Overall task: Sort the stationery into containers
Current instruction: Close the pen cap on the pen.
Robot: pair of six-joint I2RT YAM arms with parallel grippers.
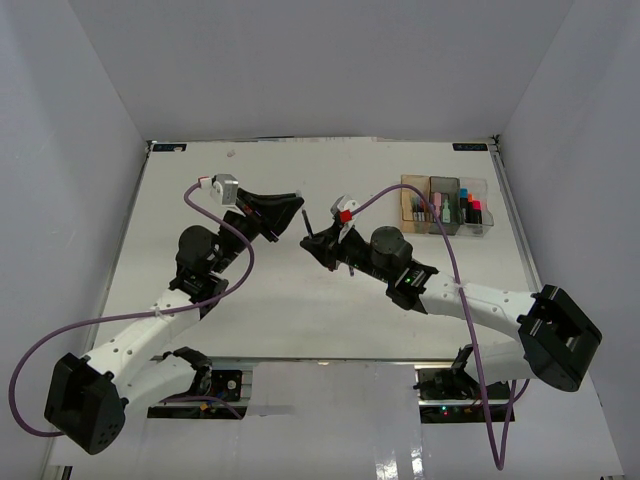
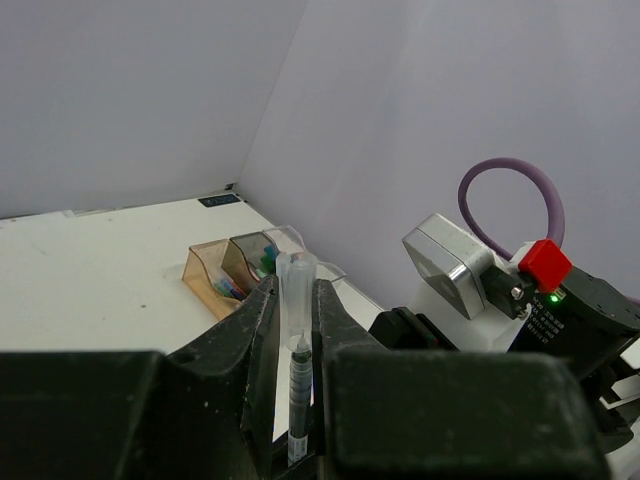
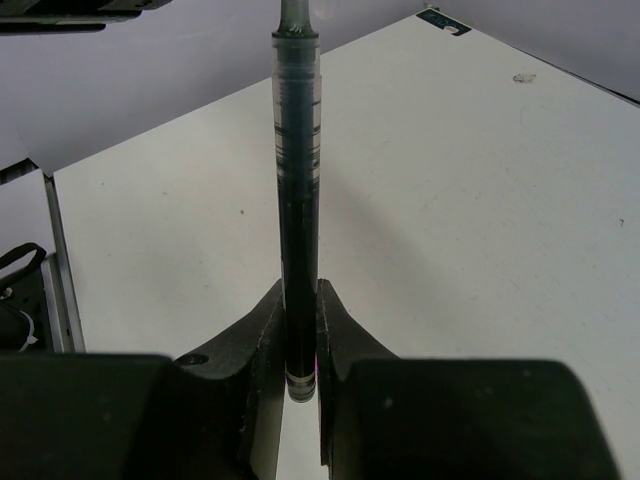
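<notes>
Table (image 1: 300, 310), white walls round it. L gripper (image 2: 296, 297) & R gripper (image 3: 298, 297) tip-to-tip mid-table, R jaws clamped on thin dark pen (image 3: 298, 200), L jaws on clear cap. Bins (image 1: 410, 200) far R corner, part-filled, well apart.

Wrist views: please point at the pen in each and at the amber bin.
Capped pen (image 2: 298, 295): left wrist view, on its clear cap.
Dark pen (image 3: 298, 200): right wrist view, on its barrel's middle.
Amber bin (image 2: 205, 272): left wrist view, on its near wall.
</notes>
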